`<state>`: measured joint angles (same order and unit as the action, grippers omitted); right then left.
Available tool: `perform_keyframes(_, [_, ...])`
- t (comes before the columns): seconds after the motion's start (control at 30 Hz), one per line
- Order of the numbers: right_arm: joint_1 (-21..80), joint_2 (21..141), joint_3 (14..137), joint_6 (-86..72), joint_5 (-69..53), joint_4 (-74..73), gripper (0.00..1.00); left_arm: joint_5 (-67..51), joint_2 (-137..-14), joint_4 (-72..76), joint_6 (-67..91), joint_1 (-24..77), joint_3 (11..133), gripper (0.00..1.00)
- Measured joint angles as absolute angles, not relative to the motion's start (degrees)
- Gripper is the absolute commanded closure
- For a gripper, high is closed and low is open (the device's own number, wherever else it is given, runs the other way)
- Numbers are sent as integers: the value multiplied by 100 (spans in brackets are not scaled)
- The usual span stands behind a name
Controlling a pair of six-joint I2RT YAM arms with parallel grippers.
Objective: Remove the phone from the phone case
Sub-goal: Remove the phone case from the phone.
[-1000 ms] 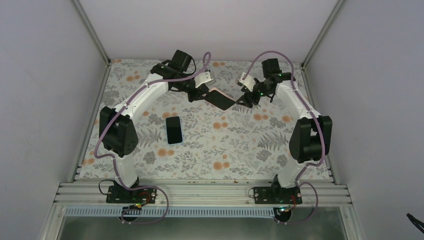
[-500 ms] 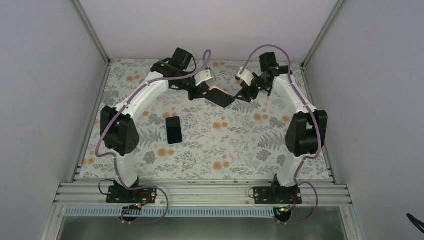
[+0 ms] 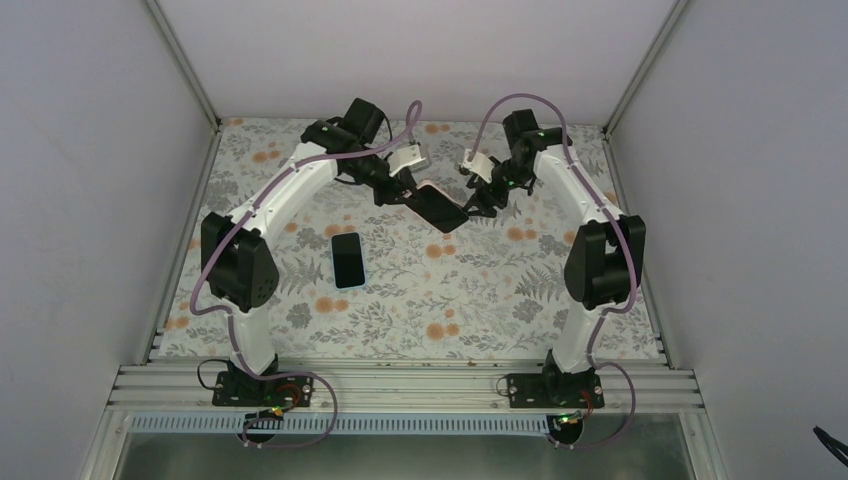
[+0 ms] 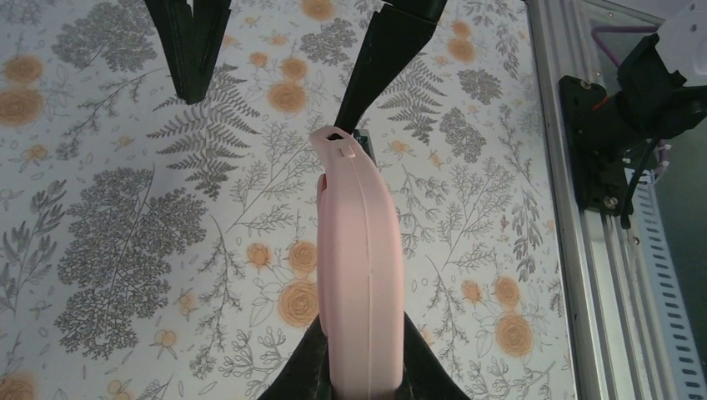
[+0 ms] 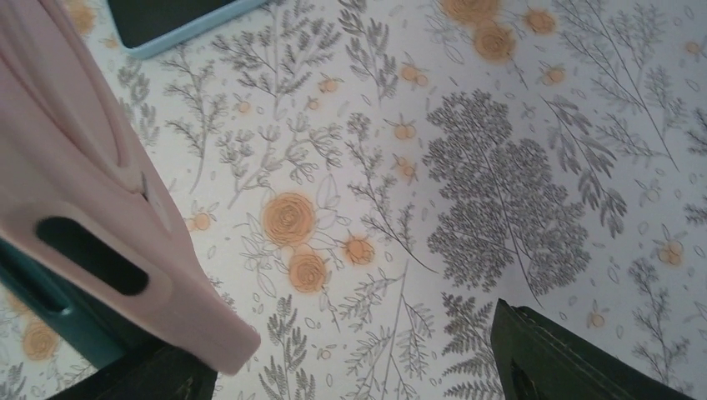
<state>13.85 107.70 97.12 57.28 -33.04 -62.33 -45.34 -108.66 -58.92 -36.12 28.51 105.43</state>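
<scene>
phone case (image 4: pixel 360 275) points lengthwise toward the right fingers (image 4: pixel 193 50).

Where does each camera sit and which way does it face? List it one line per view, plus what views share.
Top external: above and behind the bases, looking down on the floral table; both arms show.
Left wrist: on the left gripper, looking along the pink phone case it clamps; own fingers at bottom.
Right wrist: on the open right gripper, looking down; own fingers at bottom corners.
Shared: all three show the case; top and right wrist show the loose phone.
</scene>
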Motion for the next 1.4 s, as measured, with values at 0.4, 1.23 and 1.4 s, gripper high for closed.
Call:
perform_keyframes(0.4, [1645, 11107, 10342, 6322, -3931, -7041, 17, -4556, -10787, -6086, -3607, 2867, 10523, 98])
perform_keyframes(1.23, [1885, 11153, 9970, 5822, -5374, -6866, 97, -3229, -10228, -4185, -3070, 2794, 9813, 44])
perform_keyframes(1.4, [1444, 11135, 9970, 5371, -6163, -6742, 96, -3041, -9819, -3409, -2936, 2718, 9673, 32])
